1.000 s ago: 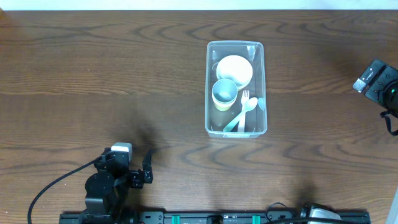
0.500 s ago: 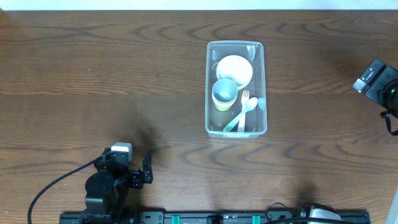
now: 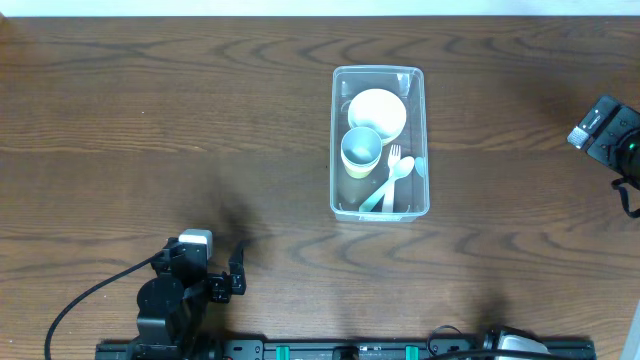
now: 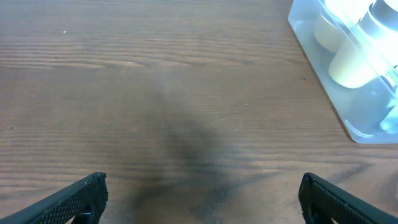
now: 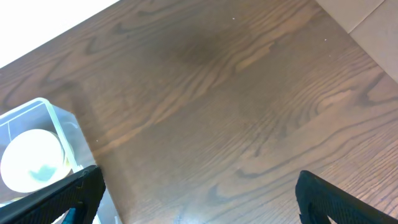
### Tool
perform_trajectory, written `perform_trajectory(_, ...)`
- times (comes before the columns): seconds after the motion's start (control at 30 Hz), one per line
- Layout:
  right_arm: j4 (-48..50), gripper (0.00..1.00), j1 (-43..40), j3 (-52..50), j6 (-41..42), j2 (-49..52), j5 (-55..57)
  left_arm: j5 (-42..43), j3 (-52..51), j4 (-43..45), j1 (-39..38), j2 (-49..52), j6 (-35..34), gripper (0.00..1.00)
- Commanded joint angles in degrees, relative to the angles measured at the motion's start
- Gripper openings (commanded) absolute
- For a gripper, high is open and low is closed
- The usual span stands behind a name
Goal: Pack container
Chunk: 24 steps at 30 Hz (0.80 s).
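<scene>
At the lower corners of the left wrist view, only the tips of the left gripper (image 4: 202,196) showed, one dark finger at 8 o'clock and one at 4 o'clock, the rest cut off by the frame. Its jaws stood spread wide with nothing but bare wood between them. Seen from overhead, the left arm (image 3: 170,300) sat folded low at 7 o'clock by the table's near edge, with a cable trailing off toward 8 o'clock. The right gripper (image 5: 199,186) was likewise cut down to two finger ends in its own view, spread wide and empty. Overhead, the right arm (image 3: 605,130) was half out of frame at 3 o'clock, and its fingers could not be made out there.

The container (image 3: 335,150) lay well apart from both arms, toward 1 o'clock from the middle of the wooden table (image 3: 150,120), with its long sides running 12 to 6. Inside, a cream bowl (image 3: 377,112) filled the 12 o'clock end. A pale blue-green cup (image 3: 361,150) stood just beside the bowl toward 7 o'clock. A white fork (image 3: 393,156) and a spoon (image 3: 405,167) lay toward the 5 o'clock corner. A teal piece against the 3 o'clock wall was too small to identify. The left wrist view caught the container (image 4: 311,37) cut off at 2 o'clock, its contents washed out. The right wrist view caught one corner (image 5: 59,121) at 8 o'clock.
</scene>
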Motion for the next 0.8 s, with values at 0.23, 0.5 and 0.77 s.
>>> perform_trajectory(0.23,-0.7,0.99,0.4,-1.4,-0.1,-3.1,0.9,0.2,-0.3,0.0,0.3,-0.5,-0.3,0.98)
perform_trajectory(0.5,1.8,0.99,3.7,-11.6,-1.8,-15.3,1.6,0.2,-0.3,0.0,0.3,-0.5,-0.3,0.98)
perform_trajectory(0.77,25.9,0.99,8.1,-42.5,-15.5,-37.0,-9.9,0.2,-0.3,0.0,0.3,-0.5,-0.3,0.98)
